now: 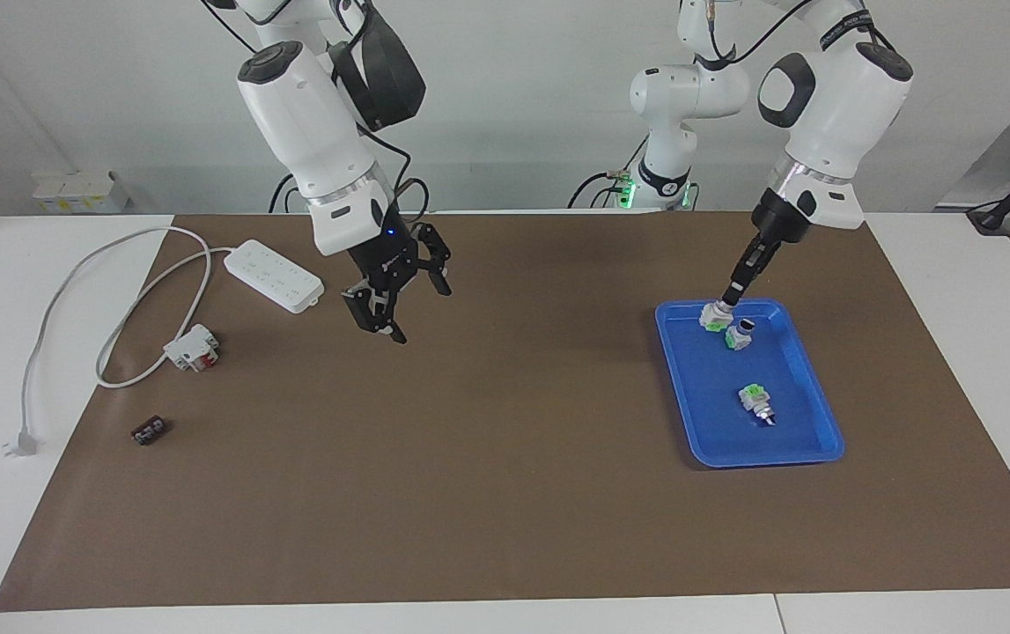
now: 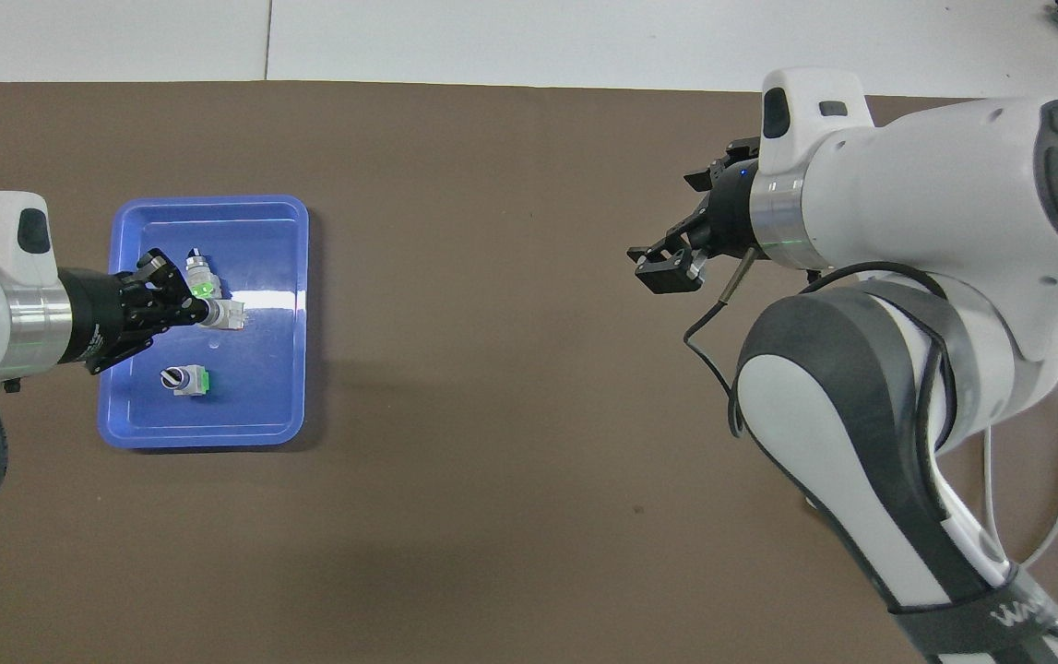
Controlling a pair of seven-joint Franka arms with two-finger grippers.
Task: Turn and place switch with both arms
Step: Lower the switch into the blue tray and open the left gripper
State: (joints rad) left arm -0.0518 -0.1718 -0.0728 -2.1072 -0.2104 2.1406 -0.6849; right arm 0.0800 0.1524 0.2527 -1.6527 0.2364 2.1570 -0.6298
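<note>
A: Arms first. Where are they?

B: The left arm (image 1: 822, 114) holds its gripper high above the tray (image 1: 791, 427), at its own end of the mat (image 1: 513, 458). The right arm (image 1: 311, 132) is moving. The right gripper (image 1: 403, 299) hangs over bare mat with its jaws apart and holds nothing.

A: And the switch?

B: The switch (image 1: 713, 315) is in the air above the tray. The left gripper (image 1: 729, 298) has its tip right at it. It already clamps it.

A: How will it handle, do you think?

B: I judge it light and stiff, hard plastic and metal, so it will not bend. The round knob end is probably smooth and may slip or twist in the grip. The block end has flat faces, so I would take hold there, or on the body. For a handover, one gripper should leave the second end free.

A: What is hard to see?

B: The gripper covers the knob end in the overhead view. I see white and some green on the block, but no orange face. Two other switches lie in the tray, one (image 1: 740, 335) nearer to and one (image 1: 756, 401) farther from the robots, so a mix-up is possible.
</note>
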